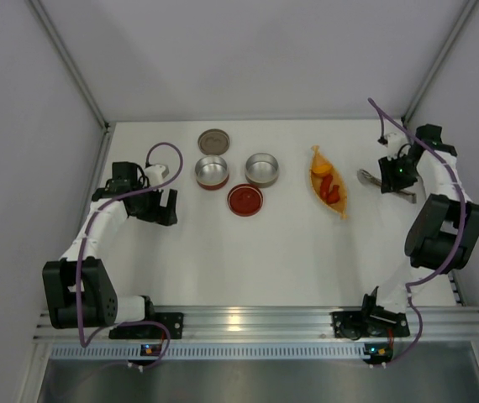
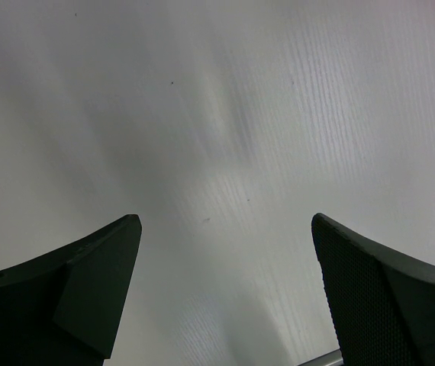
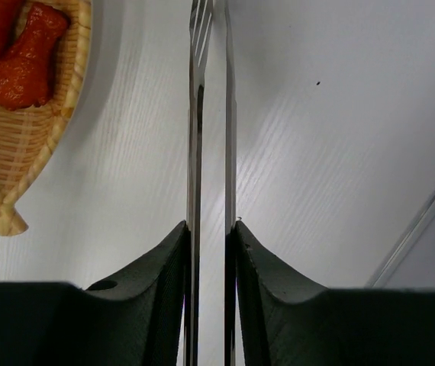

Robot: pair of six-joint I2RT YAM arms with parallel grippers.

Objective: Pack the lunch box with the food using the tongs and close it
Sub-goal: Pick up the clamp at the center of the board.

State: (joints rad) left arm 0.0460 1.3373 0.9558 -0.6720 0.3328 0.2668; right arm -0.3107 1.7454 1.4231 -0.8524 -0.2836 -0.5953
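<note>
The right gripper point(image 3: 211, 229) has its two black fingers pressed against the outer sides of the slender grey metal tongs point(image 3: 194, 114), one finger on each thin arm. A narrow gap is left between the arms, so it is clamped on the tool. Whether the tool is off the surface cannot be told. The left gripper point(image 2: 225, 225) hangs with its jaws spread wide over bare tabletop, holding nothing. On the white table point(image 1: 290, 252), the tan leaf-shaped woven dish point(image 1: 339, 210) lies right of centre, just beside the tongs point(image 1: 367, 176) at the far right. Two round silver tins point(image 1: 212, 171) sit side by side near the middle, well apart from the dish. A flat red lid point(image 1: 245, 200) lies in front of them and a brown lid point(image 1: 213, 140) behind. The tongs look light, stiff along their length and springy across. Their smooth metal is likely slippery, so a hold partway along both arms, square across them, seems best for squeezing the tips together without twisting. The food lies in the dish and none is in the tins: a red drumstick, another chunky red piece and one round orange-yellow piece point(image 1: 321, 168). These look small, light and firm, and they may skid or roll under a narrow metal tip.
</note>
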